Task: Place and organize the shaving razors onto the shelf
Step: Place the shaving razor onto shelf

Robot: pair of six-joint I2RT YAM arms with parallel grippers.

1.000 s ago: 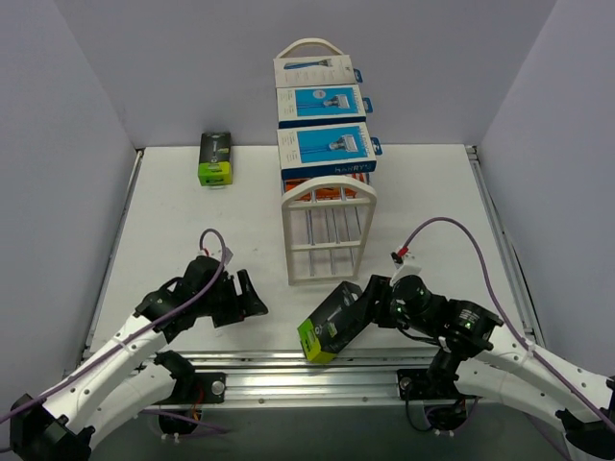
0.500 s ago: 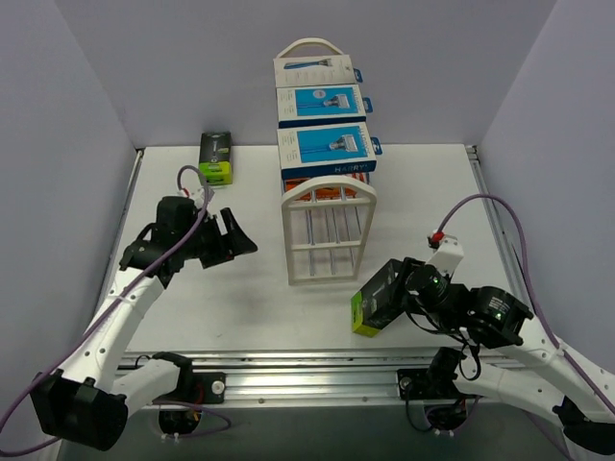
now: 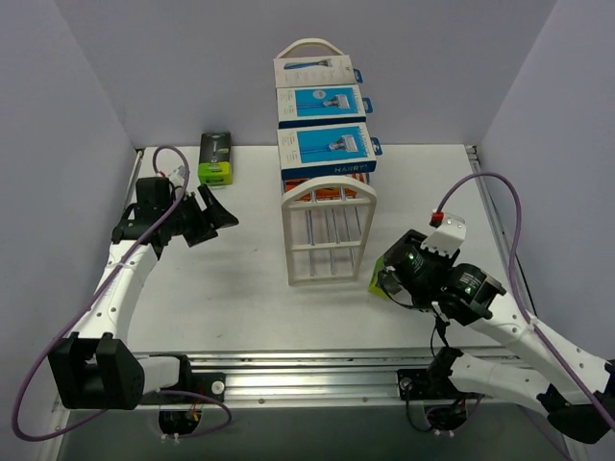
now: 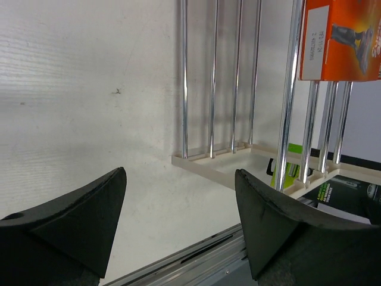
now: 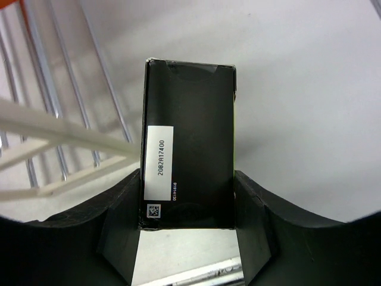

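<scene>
Left arm (image 3: 117, 280) stretches far up the left side, wrist turned toward the right. Left gripper (image 3: 213, 217) points right with its jaws wide apart and nothing between them. Right arm (image 3: 538, 343) is bent, forearm angled left and far from the near right. Right gripper (image 3: 388, 273) is clamped on a black-and-lime razor box (image 5: 196, 131), one finger on each side.

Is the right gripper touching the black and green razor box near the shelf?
Touching. The right wrist view shows the black razor box clamped in the right gripper, with a finger pressed against each side.
</scene>
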